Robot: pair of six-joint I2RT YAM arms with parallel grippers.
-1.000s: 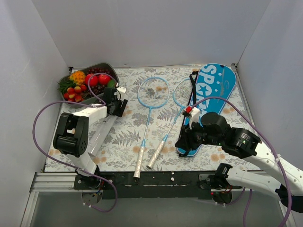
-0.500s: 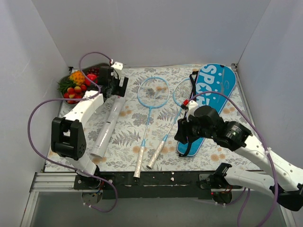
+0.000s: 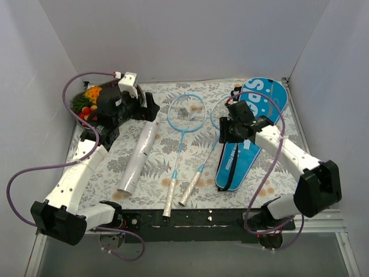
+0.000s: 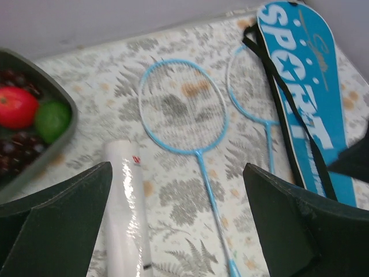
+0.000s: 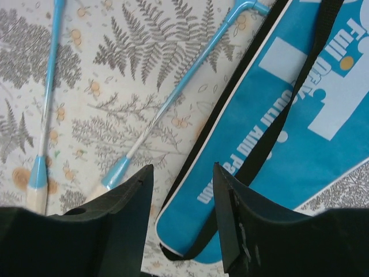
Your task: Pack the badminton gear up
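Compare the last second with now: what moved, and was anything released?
The left gripper opened, letting go of the shuttlecock tube, and drew back toward the far side. The right gripper travelled away from the near edge, along the bag. The rackets and bag stayed put.

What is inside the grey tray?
A red fruit, a green fruit and dark grapes lie in the grey tray. The left arm covers much of it from above.
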